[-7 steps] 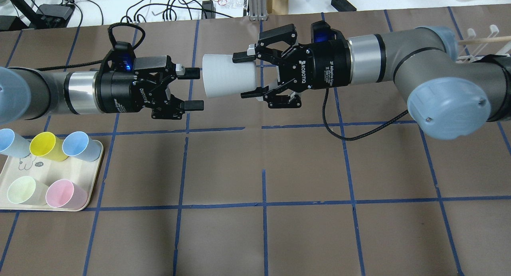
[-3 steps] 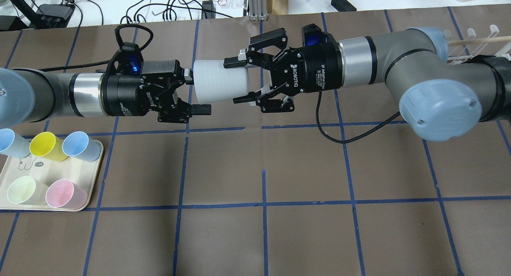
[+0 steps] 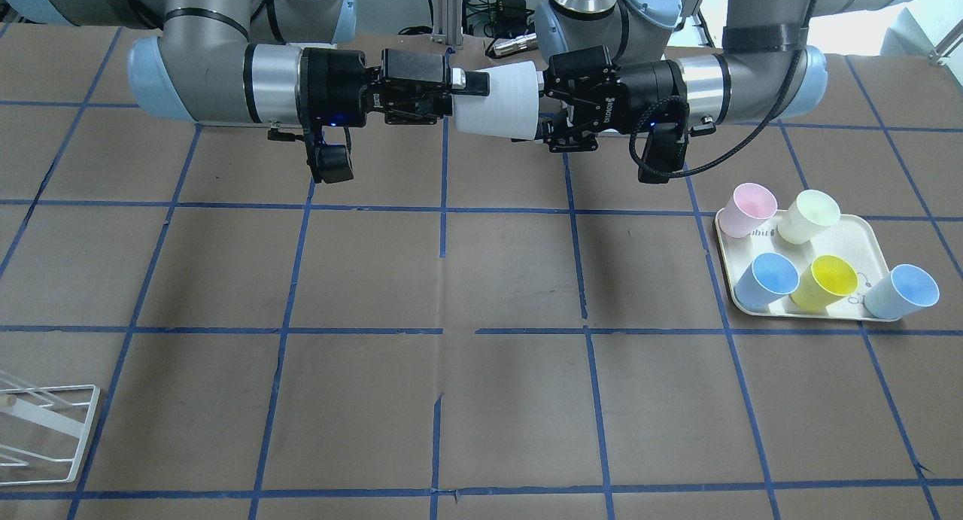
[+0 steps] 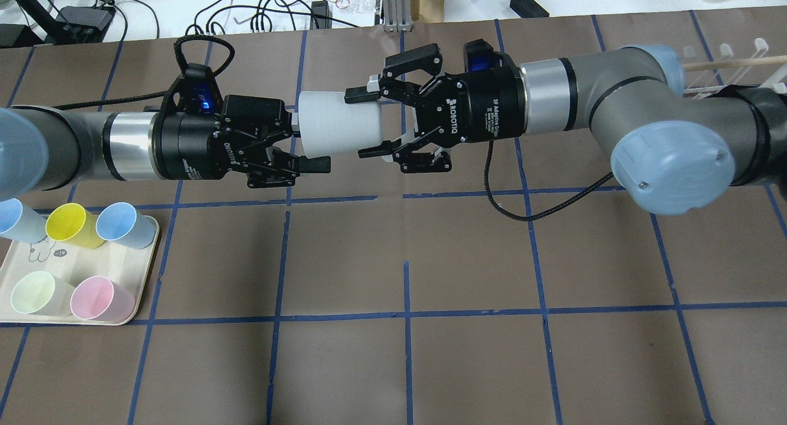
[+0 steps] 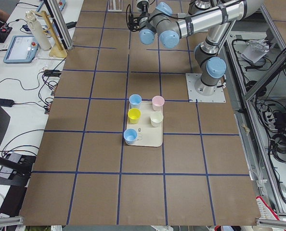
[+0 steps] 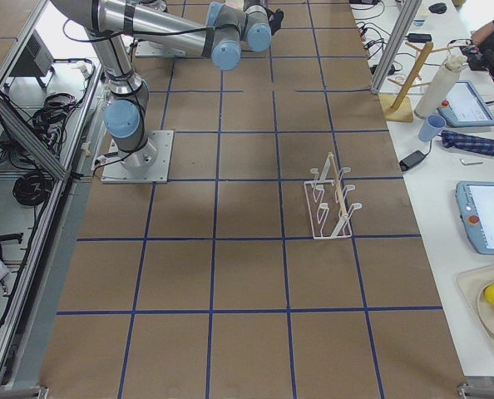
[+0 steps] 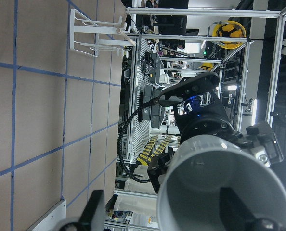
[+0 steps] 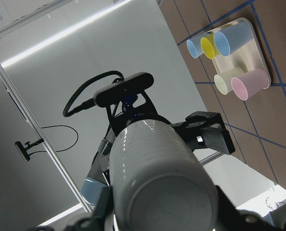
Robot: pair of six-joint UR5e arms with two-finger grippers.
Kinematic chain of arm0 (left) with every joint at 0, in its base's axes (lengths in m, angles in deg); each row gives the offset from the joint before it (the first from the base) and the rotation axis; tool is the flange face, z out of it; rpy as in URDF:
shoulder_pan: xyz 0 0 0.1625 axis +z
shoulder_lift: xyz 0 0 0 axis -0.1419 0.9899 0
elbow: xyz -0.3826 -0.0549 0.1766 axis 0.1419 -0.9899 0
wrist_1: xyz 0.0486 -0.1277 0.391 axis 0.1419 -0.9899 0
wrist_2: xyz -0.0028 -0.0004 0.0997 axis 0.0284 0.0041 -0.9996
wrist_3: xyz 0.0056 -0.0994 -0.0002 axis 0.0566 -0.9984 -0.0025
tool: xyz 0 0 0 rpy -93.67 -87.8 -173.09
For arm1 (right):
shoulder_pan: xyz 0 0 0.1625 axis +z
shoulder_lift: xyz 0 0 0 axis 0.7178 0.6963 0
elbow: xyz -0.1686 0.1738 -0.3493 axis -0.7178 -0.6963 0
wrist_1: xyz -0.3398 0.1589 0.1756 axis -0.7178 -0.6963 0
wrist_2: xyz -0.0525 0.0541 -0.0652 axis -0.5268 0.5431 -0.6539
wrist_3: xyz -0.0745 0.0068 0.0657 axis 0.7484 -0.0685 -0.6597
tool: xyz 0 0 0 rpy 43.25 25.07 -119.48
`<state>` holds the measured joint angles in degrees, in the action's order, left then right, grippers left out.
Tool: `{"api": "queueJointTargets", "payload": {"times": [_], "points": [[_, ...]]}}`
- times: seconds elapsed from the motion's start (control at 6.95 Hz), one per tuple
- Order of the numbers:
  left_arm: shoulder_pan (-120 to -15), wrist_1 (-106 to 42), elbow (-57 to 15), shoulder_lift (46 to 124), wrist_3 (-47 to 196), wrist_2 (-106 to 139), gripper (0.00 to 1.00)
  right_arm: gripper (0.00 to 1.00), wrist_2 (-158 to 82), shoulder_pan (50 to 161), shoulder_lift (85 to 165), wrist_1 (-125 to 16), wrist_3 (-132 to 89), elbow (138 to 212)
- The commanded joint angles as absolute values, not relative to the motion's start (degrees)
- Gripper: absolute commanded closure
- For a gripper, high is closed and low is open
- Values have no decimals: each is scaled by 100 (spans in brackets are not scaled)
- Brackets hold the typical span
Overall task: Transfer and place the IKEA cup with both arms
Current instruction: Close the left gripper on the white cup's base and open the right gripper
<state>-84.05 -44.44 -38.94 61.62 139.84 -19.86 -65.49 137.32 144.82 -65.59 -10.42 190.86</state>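
Observation:
The white IKEA cup [image 4: 338,127] hangs on its side above the table, mouth toward my left arm. My right gripper [image 4: 367,122] is shut on its base end, one finger above and one below. My left gripper [image 4: 307,142] is open at the cup's mouth. Its lower finger [image 4: 315,164] is outside the wall and its upper finger is hidden inside the rim. In the left wrist view the cup's mouth [image 7: 220,178] fills the bottom right, with one finger [image 7: 229,207] inside it. The cup also shows in the front view [image 3: 500,102] and in the right wrist view [image 8: 157,163].
A cream tray [image 4: 92,265] at the table's left front holds two light-blue cups, a yellow one, a pale green one and a pink one [image 4: 98,299]. A white wire rack [image 4: 738,62] stands at the far right. Cables and devices line the far edge.
Both grippers have moved toward each other. The right gripper has carried the cup leftward, and the left gripper has advanced until its upper finger went inside the cup's mouth.

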Motion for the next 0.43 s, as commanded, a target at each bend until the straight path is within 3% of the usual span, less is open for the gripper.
{"api": "queueJointTargets", "payload": {"times": [0.0, 0.29], "points": [[-8401, -4444, -3889, 6149, 13989, -1986, 46, 100, -6465, 13728, 14457, -6429, -1042, 19086], [-8401, -4444, -3889, 6140, 14085, -1986, 73, 100, -6465, 13710, 14457, -6401, -1051, 19086]]}}
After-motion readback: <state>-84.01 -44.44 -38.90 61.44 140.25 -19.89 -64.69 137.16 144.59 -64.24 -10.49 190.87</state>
